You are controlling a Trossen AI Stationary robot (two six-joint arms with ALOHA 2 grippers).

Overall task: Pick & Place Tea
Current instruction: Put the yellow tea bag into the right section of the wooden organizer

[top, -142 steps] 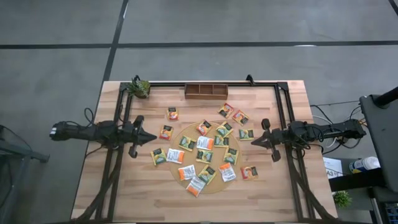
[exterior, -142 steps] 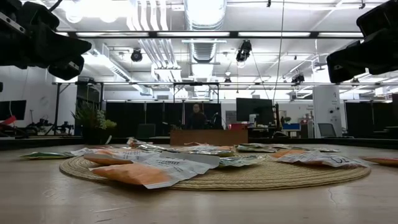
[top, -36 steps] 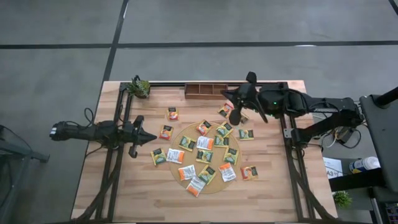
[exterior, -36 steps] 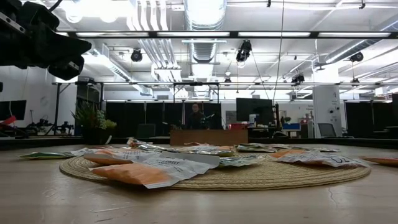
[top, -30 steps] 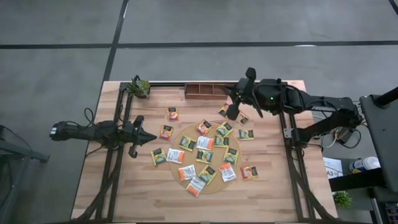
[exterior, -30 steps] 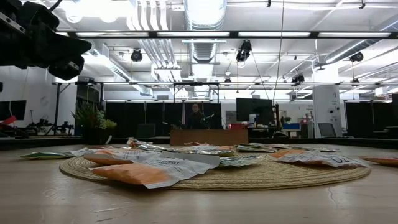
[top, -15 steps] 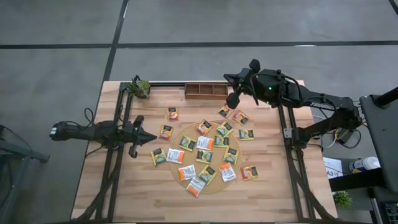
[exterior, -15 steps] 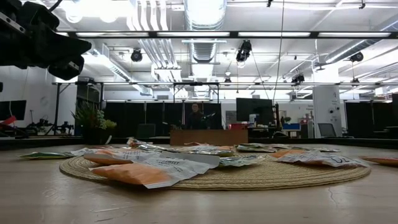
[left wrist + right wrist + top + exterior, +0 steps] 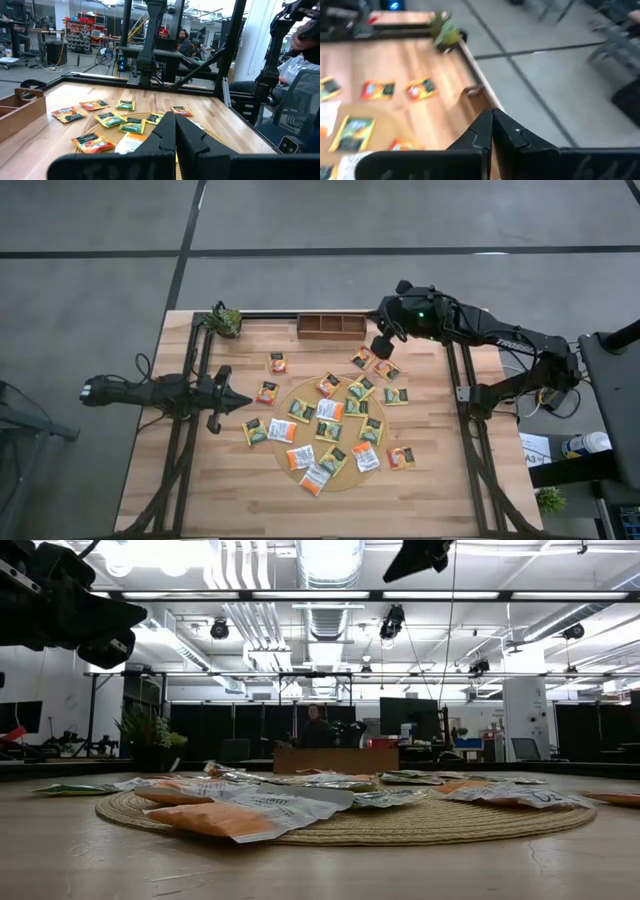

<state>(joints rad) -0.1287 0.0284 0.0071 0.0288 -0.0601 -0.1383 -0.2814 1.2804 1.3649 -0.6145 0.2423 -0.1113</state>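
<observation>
Several tea sachets [image 9: 330, 410], orange, white and dark green, lie flat on a round tan mat [image 9: 300, 392] and on the wood around it. They also show in the low view [image 9: 250, 808], the left wrist view [image 9: 107, 119] and the right wrist view [image 9: 377, 90]. My left gripper [image 9: 247, 401] is shut and level at the table's left, pointing at the mat; it shows as well in its wrist view [image 9: 175, 135]. My right gripper [image 9: 373, 313] is shut and high over the far right, near the wooden tray's right end, holding nothing [image 9: 492, 125].
A brown wooden compartment tray [image 9: 332, 325] stands at the far edge. A small potted plant [image 9: 224, 320] sits at the far left corner. Black frame rails [image 9: 452, 370] run along both table sides. A person [image 9: 318, 726] sits in the room beyond.
My right gripper has swung toward the table's far edge, past the sachets at the far right, and tipped a little downward. It stays shut and now shows at the top of the low view. No sachet has moved.
</observation>
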